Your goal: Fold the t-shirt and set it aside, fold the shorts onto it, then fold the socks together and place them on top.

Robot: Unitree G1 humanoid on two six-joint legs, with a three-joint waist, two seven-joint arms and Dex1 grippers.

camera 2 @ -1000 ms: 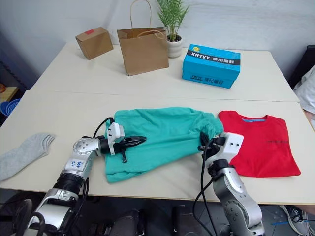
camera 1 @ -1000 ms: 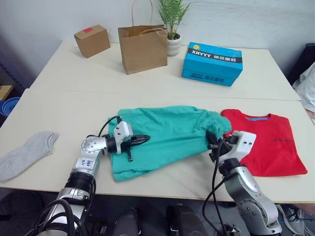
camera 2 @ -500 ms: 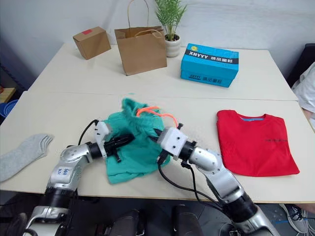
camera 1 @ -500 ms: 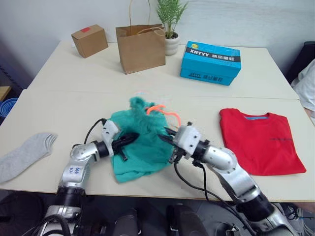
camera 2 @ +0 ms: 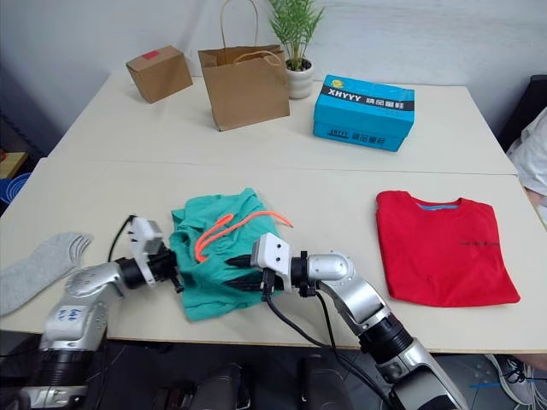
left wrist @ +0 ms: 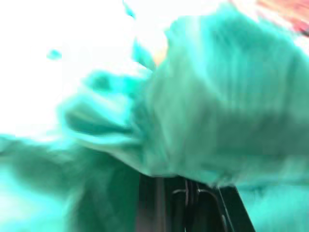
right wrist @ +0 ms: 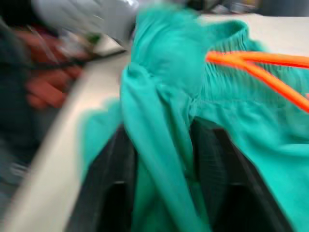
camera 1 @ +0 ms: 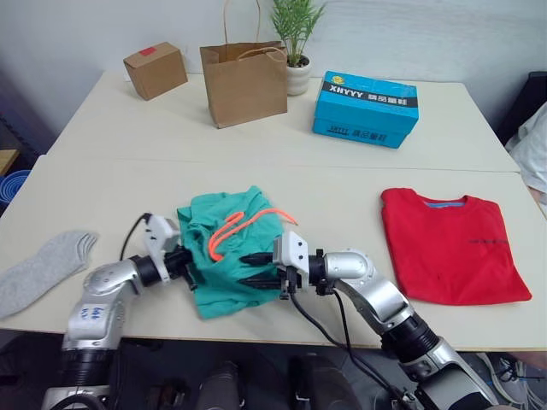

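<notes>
The shorts lie bunched in a heap near the front edge of the table, their orange drawstring looped across the top. The right gripper reaches in from the heap's right side with its two black fingers spread apart, one above the other, tips at the cloth; in the right wrist view a fold of teal cloth runs between the fingers, which are not closed on it. The left gripper is pushed into the heap's left side, its tips buried in cloth, and it is closed.

The shirt lies folded flat well to the right of the shorts, collar toward the far side. The socks lie at the table's left front edge, well apart from the shorts.

At the back stands a blue box printed "XHYYY" in white, with a line of smaller characters beside it that I cannot read and small dark printing on its front face, also unreadable. Left of it are a potted plant, a brown paper bag and a cardboard box with a red sticker on top.
</notes>
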